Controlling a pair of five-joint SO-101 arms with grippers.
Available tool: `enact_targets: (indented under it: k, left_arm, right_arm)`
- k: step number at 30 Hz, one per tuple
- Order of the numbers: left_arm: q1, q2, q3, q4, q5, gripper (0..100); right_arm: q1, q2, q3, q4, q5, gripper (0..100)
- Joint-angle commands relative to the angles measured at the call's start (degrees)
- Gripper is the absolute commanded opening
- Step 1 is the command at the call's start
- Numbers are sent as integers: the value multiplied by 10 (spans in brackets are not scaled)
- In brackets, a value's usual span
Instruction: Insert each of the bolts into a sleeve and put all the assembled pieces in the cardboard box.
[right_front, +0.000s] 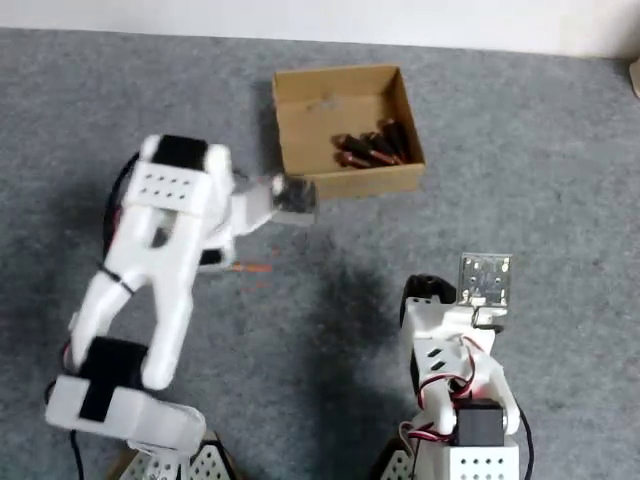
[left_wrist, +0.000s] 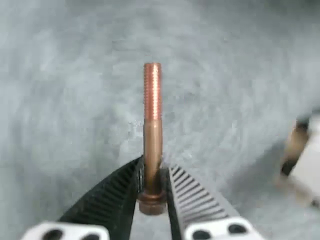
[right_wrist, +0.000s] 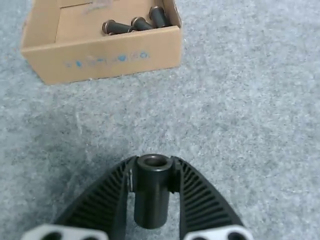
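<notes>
A: Surface first. Grey carpet (right_front: 540, 180) covers the table, with a pale strip along the far edge. High view: one cardboard box (right_front: 350, 185), top open, on the carpet beyond both arms.

B: Contents?

A: Assembled pieces (right_front: 370, 148), dark with reddish ends, bunched in one corner. I make it four or five. They overlap, so I can't get a firm count from above.

B: Arms?

A: The left arm (right_front: 160, 260) reaches toward the box, and a thin copper bolt (right_front: 252, 267) pokes out from under it. The right arm (right_front: 450, 350) is folded, well apart from the box.

B: Left wrist view.

A: The left gripper (left_wrist: 154, 165) is clamped on that one bolt (left_wrist: 152, 115). The head sits back between the fingers (left_wrist: 115, 195), behind the tips. The shank and thread run straight out past the fingertips, over carpet.

B: Right wrist view.

A: The right gripper (right_wrist: 152, 162) is pinched on one black sleeve (right_wrist: 152, 195). It lies lengthwise between the fingers, with the open bore about level with the tips. The box (right_wrist: 105, 57) is well beyond the fingertips, and three piece ends (right_wrist: 132, 23) show over its near wall.

B: Progress?

A: My judgement is that it's late in the job. Several pieces are mated and boxed. This bolt and sleeve are each held, one per arm, and not yet joined. What's left, as far as I can judge, is to slide the bolt into the bore and put the pair in the box.

B: Tally?

A: One box, one bolt and one sleeve. At least three boxed pieces, likely four or five.
</notes>
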Motion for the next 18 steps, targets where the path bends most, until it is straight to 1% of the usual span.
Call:
enact_targets:
  k: [1,5,10,12,15,16,18]
  left_arm:
    - [3,-43,51,7,-191,5]
    - [13,-46,87,6,-193,5]
    - [18,-44,95,6,-185,5]
    - [19,-44,93,6,-141,34]
    - [18,-49,90,-2,-69,188]
    - [18,-50,90,-16,-44,216]
    - [20,-50,90,-43,-9,203]
  right_arm:
    - [6,-4,-2,-17,9,5]
    - [6,-4,-1,-18,9,5]
    - [6,-4,-1,-18,10,5]
    - [6,-4,-1,-18,10,5]
    - [6,-4,-1,-18,10,5]
    - [6,-4,-1,-18,10,5]
    - [6,-4,-1,-18,10,5]
